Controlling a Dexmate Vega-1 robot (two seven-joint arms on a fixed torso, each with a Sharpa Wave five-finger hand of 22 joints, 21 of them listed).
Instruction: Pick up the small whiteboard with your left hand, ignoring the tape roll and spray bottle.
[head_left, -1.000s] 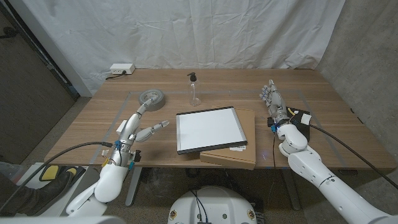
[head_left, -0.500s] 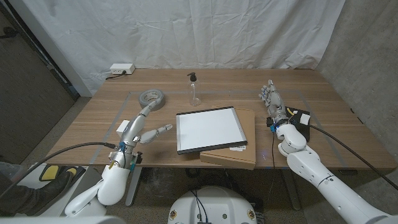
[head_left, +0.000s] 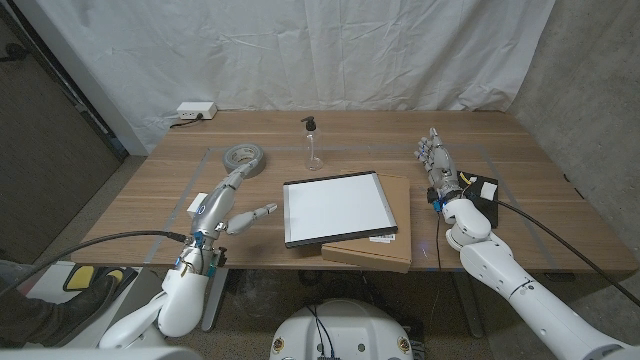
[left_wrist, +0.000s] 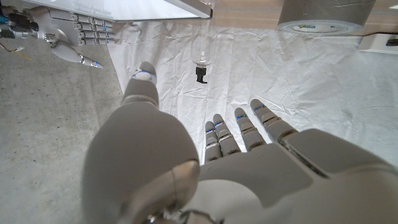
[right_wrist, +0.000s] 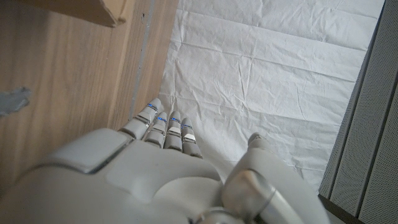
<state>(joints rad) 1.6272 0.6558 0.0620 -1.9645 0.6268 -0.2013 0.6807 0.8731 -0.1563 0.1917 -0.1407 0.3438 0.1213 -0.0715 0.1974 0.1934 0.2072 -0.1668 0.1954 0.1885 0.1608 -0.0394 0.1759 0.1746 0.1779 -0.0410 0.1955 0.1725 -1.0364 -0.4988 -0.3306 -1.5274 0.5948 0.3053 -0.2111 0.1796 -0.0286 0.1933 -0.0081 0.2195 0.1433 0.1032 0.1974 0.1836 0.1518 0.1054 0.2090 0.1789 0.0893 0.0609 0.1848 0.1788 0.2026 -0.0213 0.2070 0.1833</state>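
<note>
Lying at the table's centre, the small whiteboard (head_left: 337, 207) rests on a flat cardboard box (head_left: 380, 250). At its nine o'clock the left hand (head_left: 222, 203) hangs open, fingers spread, thumb aimed at the board's edge, holding nothing. The tape roll (head_left: 245, 157) sits at ten o'clock, the spray bottle (head_left: 312, 145) at twelve. At three o'clock the right hand (head_left: 438, 165) stands with fingers straight, holding nothing.

Matt wood-grain table (head_left: 140, 205); glossy white whiteboard (head_left: 336, 206); brown cardboard box (head_left: 385, 252); clear plastic spray bottle (head_left: 312, 145); grey tape roll (head_left: 245, 157); wrinkled white cloth backdrop (head_left: 300, 50).
</note>
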